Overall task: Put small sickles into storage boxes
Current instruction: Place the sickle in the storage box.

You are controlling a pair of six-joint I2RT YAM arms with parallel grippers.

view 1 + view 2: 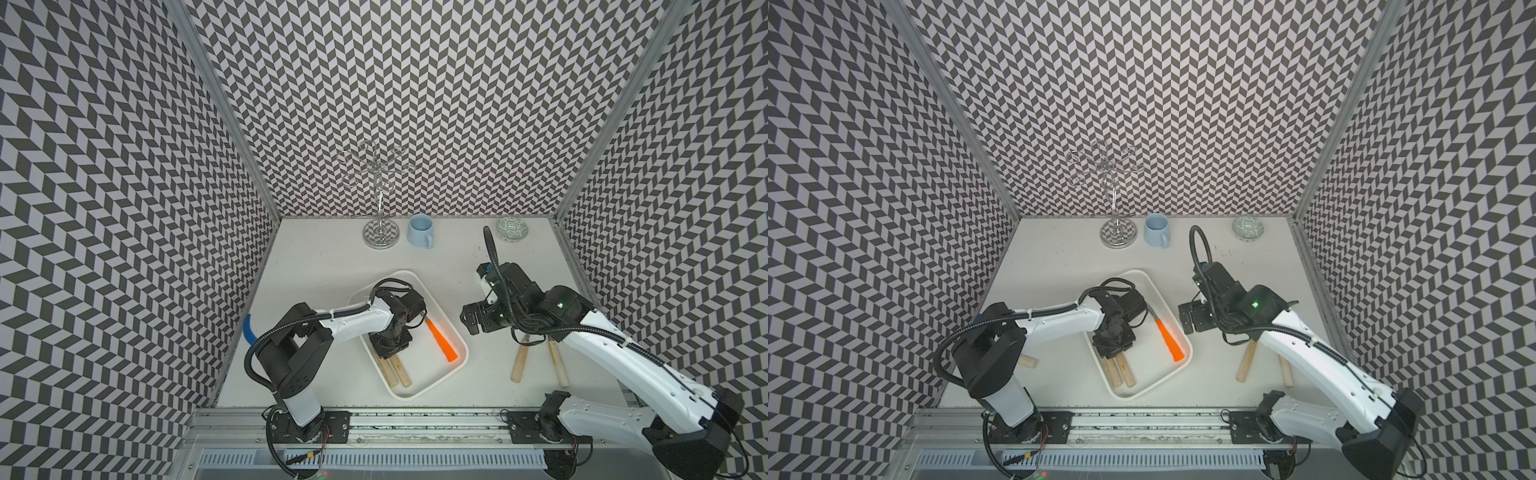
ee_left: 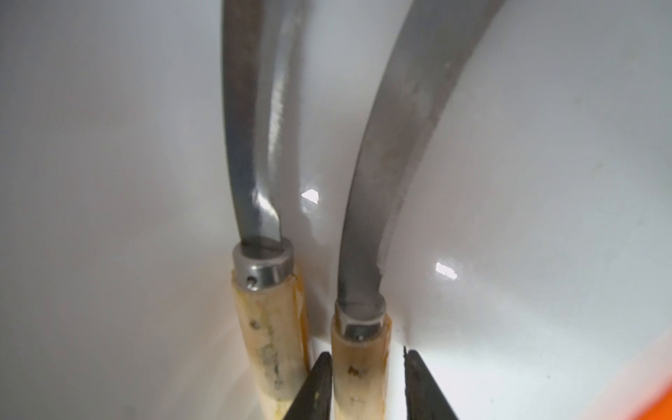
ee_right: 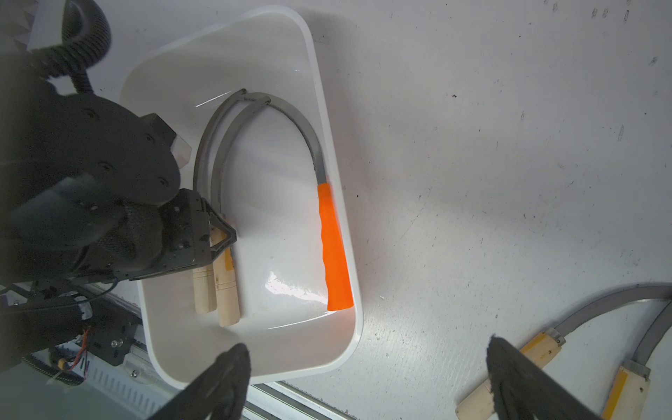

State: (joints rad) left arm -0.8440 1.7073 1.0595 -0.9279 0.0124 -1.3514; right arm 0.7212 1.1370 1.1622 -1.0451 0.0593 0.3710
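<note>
The white storage box (image 1: 460, 341) (image 1: 1185, 337) (image 3: 354, 327) lies mid-table, seen in both top views. Inside it are an orange-handled small sickle (image 1: 441, 341) (image 3: 332, 251) and two wooden-handled sickles side by side (image 1: 395, 370) (image 1: 1121, 372). My left gripper (image 1: 388, 351) (image 2: 367, 354) is down in the box, straddling one wooden handle (image 2: 358, 367). One finger touches that handle and the other stands clear of it, so the gripper is open. The other handle (image 2: 271, 327) lies just beside. My right gripper (image 1: 469, 322) (image 3: 365, 345) hovers wide open and empty between the box and two sickles (image 1: 519, 365) (image 3: 538, 349) on the table.
A chrome mug tree (image 1: 380, 237), a light blue mug (image 1: 420, 230) and a green-patterned bowl (image 1: 512, 228) stand along the back wall. Another wooden handle (image 1: 1027, 360) shows under my left arm. A blue object (image 1: 248, 328) lies by the left wall.
</note>
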